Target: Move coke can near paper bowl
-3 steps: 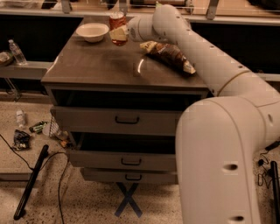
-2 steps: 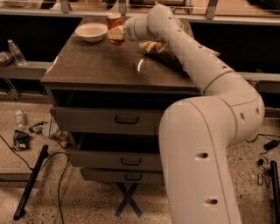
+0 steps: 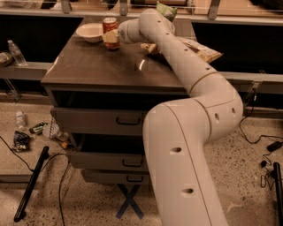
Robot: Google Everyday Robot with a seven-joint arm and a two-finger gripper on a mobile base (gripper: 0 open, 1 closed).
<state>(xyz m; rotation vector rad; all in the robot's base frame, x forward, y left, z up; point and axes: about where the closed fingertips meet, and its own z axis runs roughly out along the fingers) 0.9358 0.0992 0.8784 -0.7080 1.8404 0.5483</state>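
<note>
The coke can, red with a silver top, is upright at the far left part of the tabletop, just right of the paper bowl. The bowl is shallow, round and off-white. My gripper reaches in from the right along the white arm and is opening around the middle of the can. The fingers leave the can's base in view, but I cannot tell whether it rests on the table.
A green chip bag lies at the back of the table and a brown one to the right behind the arm. Drawers stand partly open below. A water bottle, litter and a black bar are at the left.
The gripper has moved the coke can slightly leftward at the back of the table, and it is still right beside the paper bowl. The view has not shifted.
</note>
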